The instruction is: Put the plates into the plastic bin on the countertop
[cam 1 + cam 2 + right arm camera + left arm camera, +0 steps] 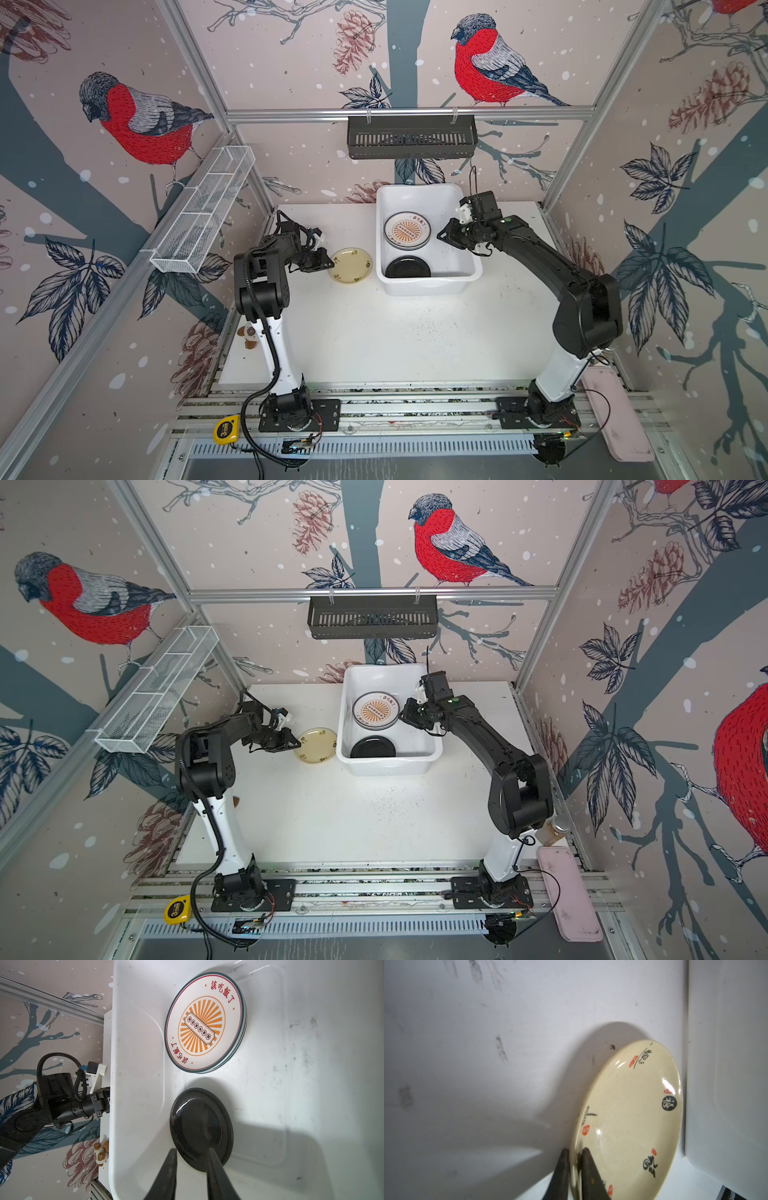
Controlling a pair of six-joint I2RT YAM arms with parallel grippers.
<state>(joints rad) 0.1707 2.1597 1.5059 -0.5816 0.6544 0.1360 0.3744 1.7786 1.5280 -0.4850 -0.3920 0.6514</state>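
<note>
The pale yellow round glazed plate (351,266) lies face up on the white speckled worktop (374,340), just beside the white rectangular plastic bin (428,286); being round, it has no long axis. The left gripper (576,1152) is closed on its near rim (the only sensible hold: stiff, glossy, probably slippery and chippable). The right gripper (191,1150) hangs part-open and empty over the bin's round black plate (201,1126).

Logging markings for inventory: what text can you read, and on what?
"該吃飯了": sunburst plate rim, printed twice; its centre banner is too small to read.
"福": black disc on the pale yellow plate; other brush characters unclear.
"3m": yellow tape measure, barely legible.
</note>
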